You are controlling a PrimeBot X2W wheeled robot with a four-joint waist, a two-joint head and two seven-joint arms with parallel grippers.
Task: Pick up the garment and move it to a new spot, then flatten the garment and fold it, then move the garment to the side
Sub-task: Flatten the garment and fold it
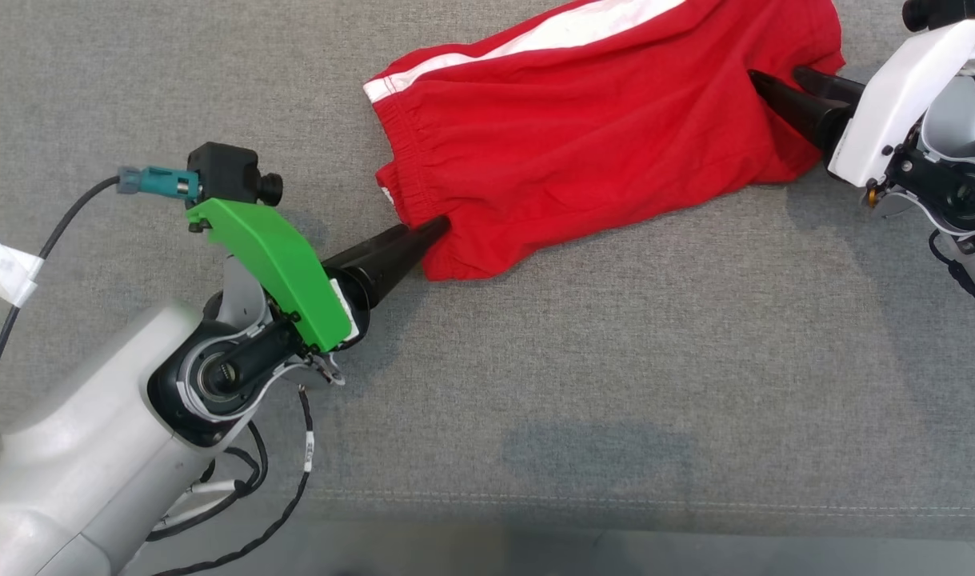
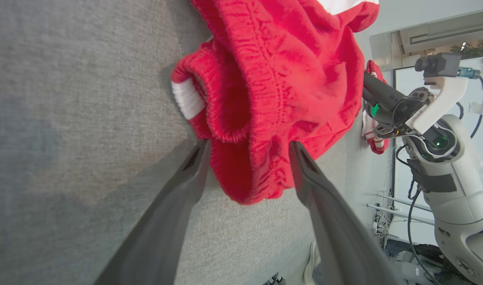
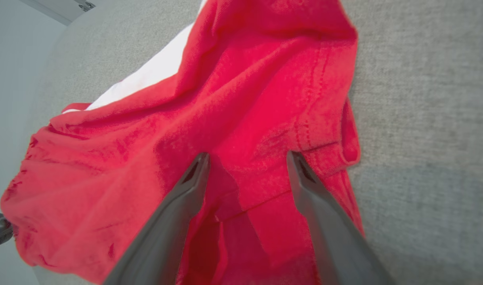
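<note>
The red shorts (image 1: 583, 136) are laid rumpled on the grey surface (image 1: 615, 360). Their long axis runs across the head view, with the waistband toward the robot's left and the leg hems toward its right. The left gripper (image 1: 441, 226) is set at the waistband corner and the right gripper (image 1: 777, 74) at the hem end. Both are spread wide, with cloth between the fingers but not pinched.

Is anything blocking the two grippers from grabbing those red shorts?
Nothing visible does. The open left gripper straddles the waistband corner of the red shorts, and the open right gripper sits at their opposite end.
</note>
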